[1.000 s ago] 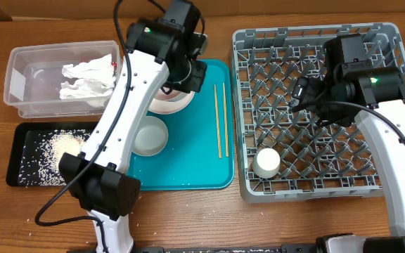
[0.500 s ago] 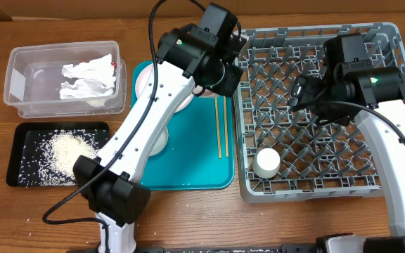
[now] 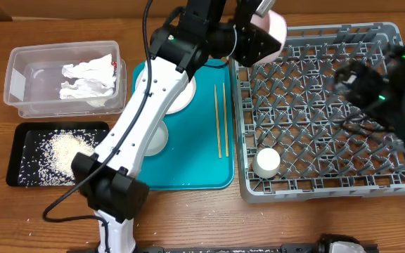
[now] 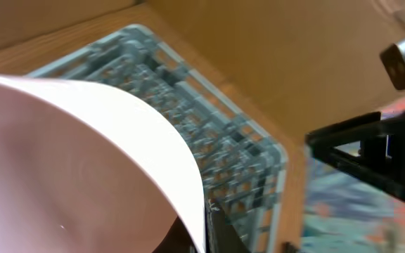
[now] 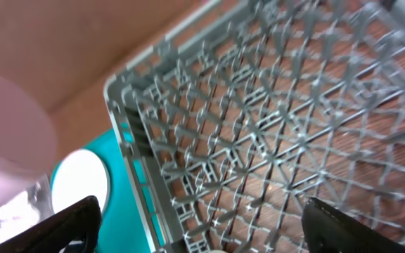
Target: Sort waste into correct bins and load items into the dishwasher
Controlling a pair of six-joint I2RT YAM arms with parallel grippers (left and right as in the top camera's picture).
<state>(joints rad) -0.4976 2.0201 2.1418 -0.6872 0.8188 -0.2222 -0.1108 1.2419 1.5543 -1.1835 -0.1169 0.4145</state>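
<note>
Evidently the waste looks sorted: crumpled white paper napkins in the clear plastic tub, whitish rice grains in the flat black tray at eight o'clock. One white cup stands in the grey plastic dish rack; the left tool holds a white round dish over its eleven o'clock corner, the right tool gapes empty, and two wooden chopsticks wait unloaded.

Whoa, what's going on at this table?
Two robot arms are clearing up after a meal. The left arm has a white dish clamped in its jaws, tilted above the far left corner of the grey dish rack, where one small cup already sits. The right arm hovers over the rack, jaws open and empty. A plate, a bowl and chopsticks wait on the teal tray.
</note>
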